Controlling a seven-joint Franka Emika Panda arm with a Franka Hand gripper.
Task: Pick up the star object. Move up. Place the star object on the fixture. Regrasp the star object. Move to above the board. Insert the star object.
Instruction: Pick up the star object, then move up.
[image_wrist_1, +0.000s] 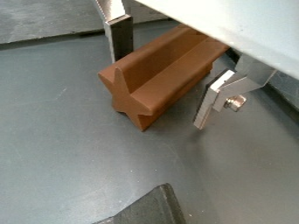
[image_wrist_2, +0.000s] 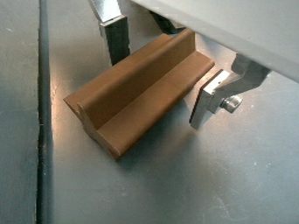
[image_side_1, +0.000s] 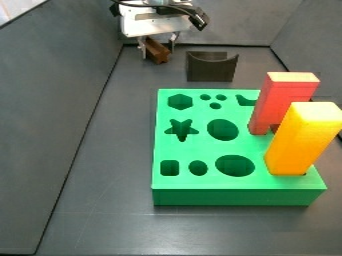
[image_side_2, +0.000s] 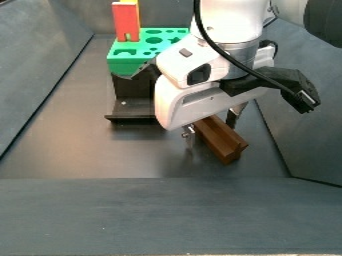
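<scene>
In both wrist views your gripper (image_wrist_1: 163, 74) straddles the star object (image_wrist_1: 158, 79) lying flat, fingers apart, unclosed; close next, then lift.

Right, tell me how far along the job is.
Nothing is finished yet. The star lies on the floor with the gripper down over it, a finger on each side but not visibly clamped. The fixture and the board's star hole are empty, so lifting, regrasping and inserting all remain.

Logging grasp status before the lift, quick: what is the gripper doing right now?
Gripper: low over the floor, open, fingers straddling the star object with gaps on both sides; not yet gripping it.
</scene>
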